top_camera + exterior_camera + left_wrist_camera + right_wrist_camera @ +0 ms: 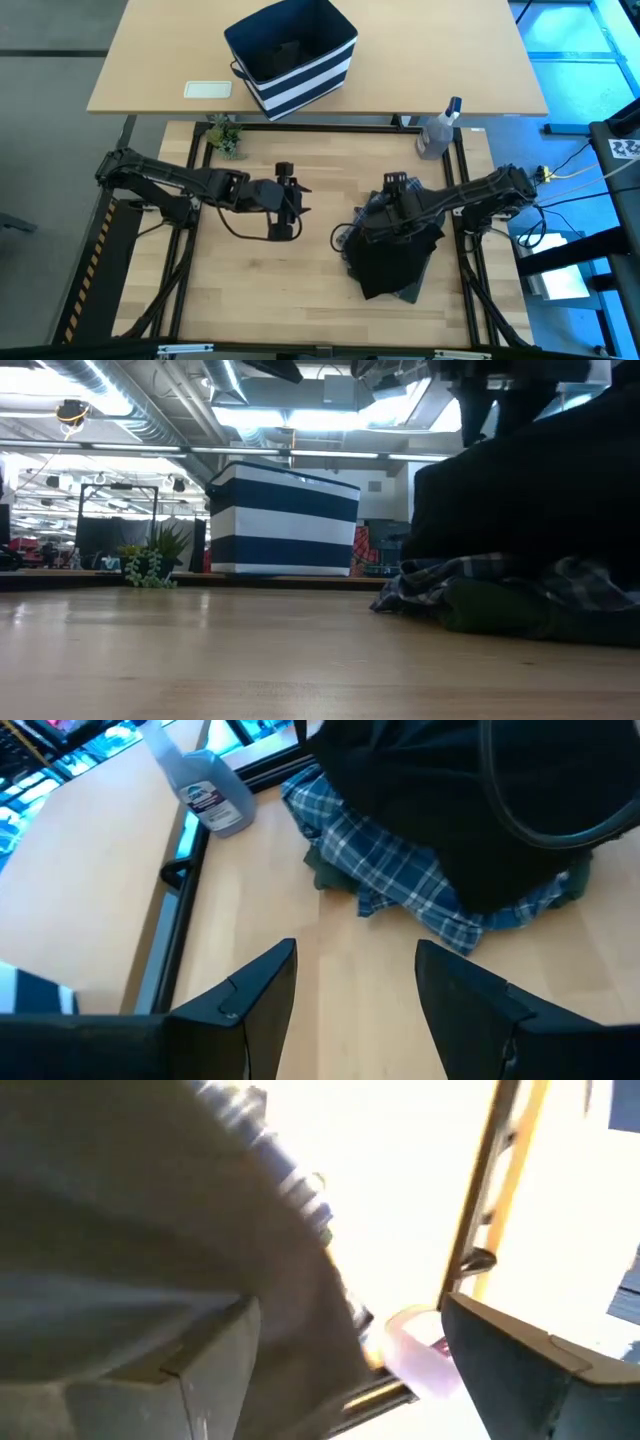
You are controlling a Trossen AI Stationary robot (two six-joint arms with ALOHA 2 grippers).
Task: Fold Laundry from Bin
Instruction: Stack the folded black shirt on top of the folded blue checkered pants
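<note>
Your left gripper point(288, 203) hung left of centre over the table point(250, 270), fingers apart and empty. At top centre the bin point(293, 55) stood on the far table. Right of centre, your right gripper point(378, 222) sat over the laundry point(392, 255), a black garment point(420, 790) covering the plaid shirt point(385, 870), fingers spread wide.

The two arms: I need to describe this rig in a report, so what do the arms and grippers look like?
Both arms are dark, jointed and slender. A black cable loops beneath the left gripper. The right gripper is equally dark. In the wrist view, the left gripper's fingers are flat, black, wedge-shaped blades.
</note>
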